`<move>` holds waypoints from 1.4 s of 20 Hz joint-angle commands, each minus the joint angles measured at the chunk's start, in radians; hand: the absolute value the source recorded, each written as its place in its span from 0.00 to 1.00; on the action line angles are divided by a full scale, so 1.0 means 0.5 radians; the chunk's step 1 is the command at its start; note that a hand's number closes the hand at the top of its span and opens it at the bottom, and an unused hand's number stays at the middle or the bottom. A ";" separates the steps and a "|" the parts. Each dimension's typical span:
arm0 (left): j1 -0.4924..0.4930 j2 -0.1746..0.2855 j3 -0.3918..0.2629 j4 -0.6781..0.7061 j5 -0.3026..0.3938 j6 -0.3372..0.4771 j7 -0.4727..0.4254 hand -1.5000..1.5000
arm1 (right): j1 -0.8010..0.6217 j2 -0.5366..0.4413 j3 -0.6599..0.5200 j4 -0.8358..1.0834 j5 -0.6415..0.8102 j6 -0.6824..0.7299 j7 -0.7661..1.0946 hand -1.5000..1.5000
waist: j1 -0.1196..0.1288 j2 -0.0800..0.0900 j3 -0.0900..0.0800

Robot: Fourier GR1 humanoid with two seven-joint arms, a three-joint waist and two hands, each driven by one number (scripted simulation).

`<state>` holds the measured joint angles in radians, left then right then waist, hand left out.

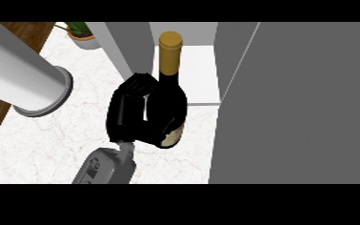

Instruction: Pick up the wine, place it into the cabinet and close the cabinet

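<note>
The wine bottle [171, 95] is dark with a gold-capped neck and a pale label near its base. It sits in the middle of the head view, its neck pointing toward the cabinet's opening. My left hand [126, 109] is curled round the bottle's body from its left side and hides part of it. The grey cabinet [281, 105] fills the right of the view, and its pale inner floor [200, 71] shows just behind the bottle's neck. A grey cabinet panel [130, 45] stands at the opening's left. My right hand does not show.
A large pale cylinder [32, 78] with a grey rim reaches in from the upper left, over the white marble counter [63, 138]. A potted plant [81, 33] stands at the far left back. A strip of wooden floor [25, 33] shows beyond the counter's edge.
</note>
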<state>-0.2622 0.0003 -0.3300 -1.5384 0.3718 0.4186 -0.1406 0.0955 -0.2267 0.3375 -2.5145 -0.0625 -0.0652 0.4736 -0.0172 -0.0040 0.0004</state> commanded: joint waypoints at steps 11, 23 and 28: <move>-0.373 -0.001 -0.233 0.615 0.124 0.386 -0.217 1.00 | 0.242 0.020 -0.031 -0.279 -0.182 0.098 -0.083 0.00 | -0.021 0.008 0.000; -0.607 -0.001 -0.116 1.247 0.530 0.219 -0.618 1.00 | 0.273 0.016 -0.107 -0.358 -0.254 0.139 -0.020 0.00 | -0.037 0.014 -0.001; -0.633 -0.001 -0.232 1.299 0.800 0.229 -0.703 1.00 | 0.197 0.014 -0.155 -0.316 -0.277 0.171 -0.021 0.00 | -0.027 0.013 -0.002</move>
<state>-0.5551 0.0000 -0.4226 -0.9052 0.6897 0.5354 -0.4819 0.1713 -0.2058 0.3158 -2.5135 -0.0817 0.0122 0.4065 -0.0414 0.0033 -0.0009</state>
